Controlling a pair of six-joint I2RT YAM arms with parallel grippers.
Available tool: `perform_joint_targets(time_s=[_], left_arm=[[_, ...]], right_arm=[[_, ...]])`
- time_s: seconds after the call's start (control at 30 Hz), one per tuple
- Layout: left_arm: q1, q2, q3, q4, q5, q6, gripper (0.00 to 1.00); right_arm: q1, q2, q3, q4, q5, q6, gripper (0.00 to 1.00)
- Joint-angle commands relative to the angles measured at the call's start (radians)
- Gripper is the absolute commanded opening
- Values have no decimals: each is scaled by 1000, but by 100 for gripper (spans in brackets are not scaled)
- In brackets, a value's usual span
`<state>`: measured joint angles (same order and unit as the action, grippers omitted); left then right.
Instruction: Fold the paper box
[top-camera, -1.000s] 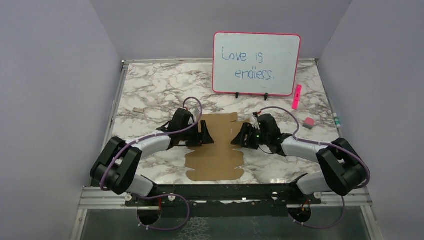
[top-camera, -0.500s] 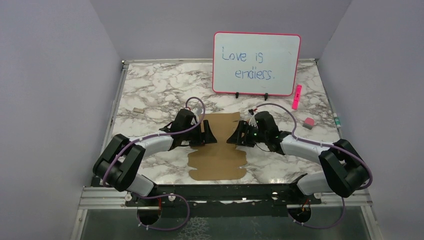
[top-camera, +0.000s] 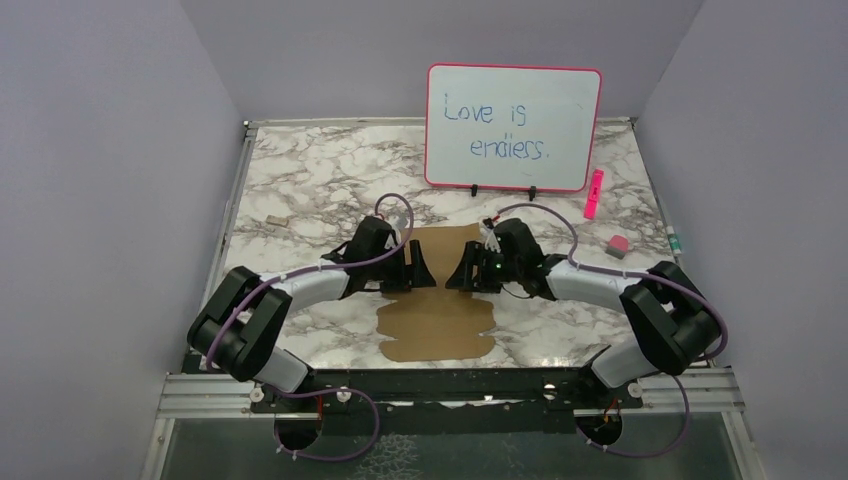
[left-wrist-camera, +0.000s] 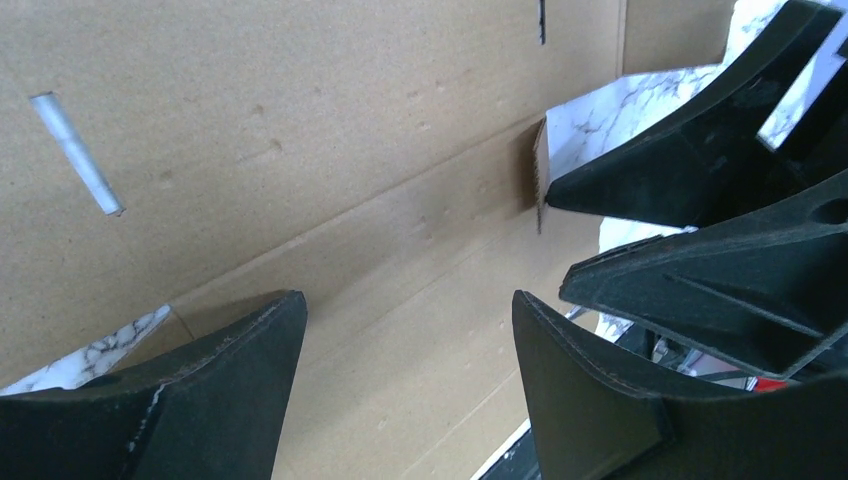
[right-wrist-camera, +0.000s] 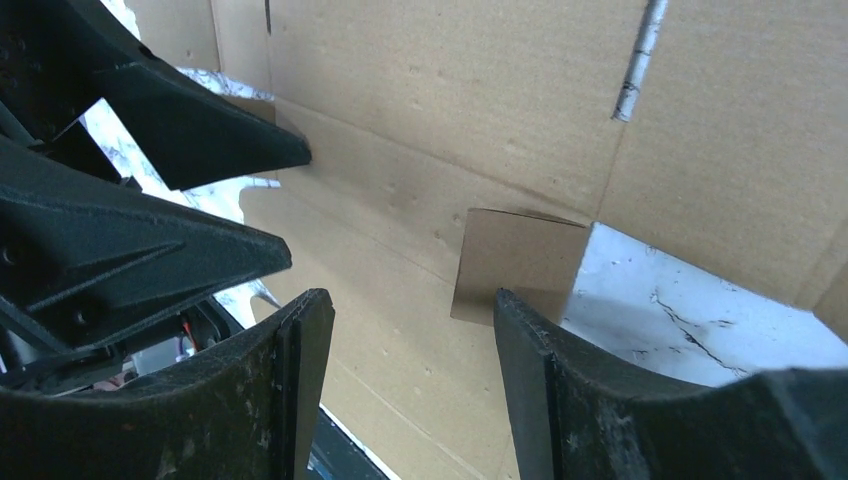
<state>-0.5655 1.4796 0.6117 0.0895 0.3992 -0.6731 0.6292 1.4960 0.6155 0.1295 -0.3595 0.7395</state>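
Top external shows the paper box (top-camera: 437, 320) lying flat on the table (top-camera: 300, 170), long axis running away from the bases. Left gripper (top-camera: 421, 269) and right gripper (top-camera: 459, 275) face each other over its middle, equally near, both spread apart and empty.

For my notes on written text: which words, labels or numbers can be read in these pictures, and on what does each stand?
"Love is endless." handwritten in blue on the whiteboard.
Pink marker: any label is too small to read.
Cardboard sheet: no print shows.
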Motion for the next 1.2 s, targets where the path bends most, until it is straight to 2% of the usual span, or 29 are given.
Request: perform_joint_targets(time_s=[0.0,0.23,0.4,0.57,0.83,1.0,1.17], left_arm=[[-16,-21,68,-156,-30,51,77],[23,-92,209,-341,-102,138,81],[132,-94,289,-445,-107,228,83],[274,-8,392,-522,-94,327,83],[364,207,556,-553,-11,363,81],[368,356,663,-582,66,383,68],[369,443,711,-596,92,407,49]], right_arm=[[10,-21,64,-139,70,-71,66],[10,-120,119,-299,165,-156,67],[10,-215,104,-339,178,-195,68],[11,-272,90,-350,177,-229,69],[11,-264,80,-320,149,-250,69],[10,-231,91,-294,130,-265,69],[10,-217,97,-270,118,-277,69]])
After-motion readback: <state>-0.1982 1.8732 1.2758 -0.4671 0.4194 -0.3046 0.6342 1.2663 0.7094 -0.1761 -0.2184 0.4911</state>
